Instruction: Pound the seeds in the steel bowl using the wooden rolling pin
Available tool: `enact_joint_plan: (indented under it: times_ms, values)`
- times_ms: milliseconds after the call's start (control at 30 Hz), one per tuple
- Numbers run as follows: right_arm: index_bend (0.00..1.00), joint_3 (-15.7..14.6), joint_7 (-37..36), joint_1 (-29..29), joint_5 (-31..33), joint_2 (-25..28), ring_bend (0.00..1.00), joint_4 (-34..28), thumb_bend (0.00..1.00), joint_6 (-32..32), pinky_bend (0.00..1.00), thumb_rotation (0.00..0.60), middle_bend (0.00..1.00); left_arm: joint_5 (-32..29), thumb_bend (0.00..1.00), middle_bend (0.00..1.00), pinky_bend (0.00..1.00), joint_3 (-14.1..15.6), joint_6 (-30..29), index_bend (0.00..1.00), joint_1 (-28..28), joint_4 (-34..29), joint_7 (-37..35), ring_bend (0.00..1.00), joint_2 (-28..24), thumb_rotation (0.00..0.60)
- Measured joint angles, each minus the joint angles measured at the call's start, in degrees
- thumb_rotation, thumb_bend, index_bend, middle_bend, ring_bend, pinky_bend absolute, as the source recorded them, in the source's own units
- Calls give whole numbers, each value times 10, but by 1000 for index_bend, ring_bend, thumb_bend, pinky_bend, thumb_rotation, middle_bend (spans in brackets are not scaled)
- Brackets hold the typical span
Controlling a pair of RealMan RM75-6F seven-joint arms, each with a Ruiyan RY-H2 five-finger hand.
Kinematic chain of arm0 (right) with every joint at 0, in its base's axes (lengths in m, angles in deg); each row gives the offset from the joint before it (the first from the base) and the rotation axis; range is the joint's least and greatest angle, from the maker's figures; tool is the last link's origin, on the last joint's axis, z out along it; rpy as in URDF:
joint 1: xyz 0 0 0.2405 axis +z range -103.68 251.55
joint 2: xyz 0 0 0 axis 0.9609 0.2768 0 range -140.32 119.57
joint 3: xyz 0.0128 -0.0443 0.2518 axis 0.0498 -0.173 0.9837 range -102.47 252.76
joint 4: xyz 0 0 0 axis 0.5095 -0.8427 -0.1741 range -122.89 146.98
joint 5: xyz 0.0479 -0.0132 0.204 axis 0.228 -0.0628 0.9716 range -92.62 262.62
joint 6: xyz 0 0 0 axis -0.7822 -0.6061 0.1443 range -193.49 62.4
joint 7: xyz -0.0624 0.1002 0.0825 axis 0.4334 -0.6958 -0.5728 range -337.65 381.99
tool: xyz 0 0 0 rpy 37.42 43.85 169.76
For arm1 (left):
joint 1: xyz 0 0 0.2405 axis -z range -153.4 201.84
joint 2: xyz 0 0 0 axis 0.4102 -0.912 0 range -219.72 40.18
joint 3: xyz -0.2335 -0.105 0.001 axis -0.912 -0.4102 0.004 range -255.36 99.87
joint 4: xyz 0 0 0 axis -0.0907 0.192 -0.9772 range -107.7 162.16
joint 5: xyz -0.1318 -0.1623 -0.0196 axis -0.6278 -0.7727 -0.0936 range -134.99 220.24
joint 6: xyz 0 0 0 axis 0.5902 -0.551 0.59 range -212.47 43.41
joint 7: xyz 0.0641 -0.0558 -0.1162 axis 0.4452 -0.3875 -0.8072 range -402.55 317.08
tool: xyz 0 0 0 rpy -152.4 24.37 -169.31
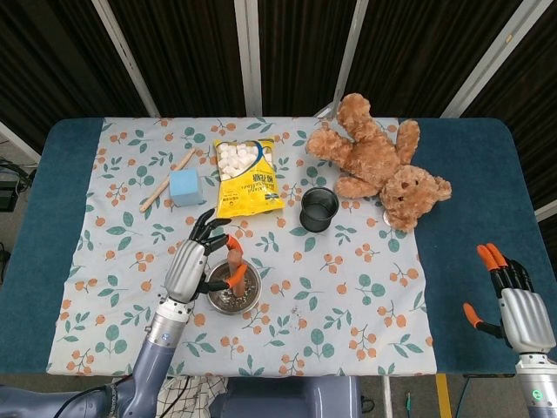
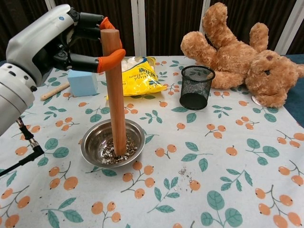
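Observation:
My left hand [image 2: 57, 40] [image 1: 193, 261] holds the wooden rolling pin [image 2: 115, 95] [image 1: 233, 254] near its top, upright, orange-tipped fingers pinching it. The pin's lower end stands in the seeds inside the steel bowl [image 2: 92, 145] [image 1: 248, 299] at the front left of the cloth. Dark and pale seeds [image 2: 107, 153] lie around the pin's foot. My right hand [image 1: 520, 305] rests far off at the table's front right corner, fingers apart and holding nothing; only the head view shows it.
Behind the bowl are a blue block [image 2: 81, 80], a yellow marshmallow bag [image 2: 135, 78], a black mesh cup [image 2: 194, 88] and a brown teddy bear [image 2: 242, 57]. A thin wooden stick [image 2: 53, 91] lies by the block. A few spilled seeds [image 2: 186, 175] dot the cloth.

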Motion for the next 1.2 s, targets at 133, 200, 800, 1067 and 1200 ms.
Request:
enact_joint_plan:
  times_ms: [133,200,800,1067,1200]
  values:
    - [0,0,1,0,0,0,0,0,359,0,0,600,0,4,989,714,44,6,0,600,-5,10,-14,195,-1,600]
    - [0,0,1,0,0,0,0,0,359,0,0,600,0,7,989,714,44,8,1,600,-6,13,-16,195,-1,600]
    - [0,0,1,-1,0,0,0,-1,360,2,0,600,0,25,989,714,50,16,4,600,-12,28,-22,195,-3,600]
    - [0,0,1,-1,-1,0,0,-1,359,3,0,600,0,37,989,714,50,18,4,600,-13,35,-28,195,-4,600]
    - [0,0,1,-1,0,0,0,-1,359,2,0,600,0,39,989,714,50,7,4,600,-9,27,-27,195,-6,600]
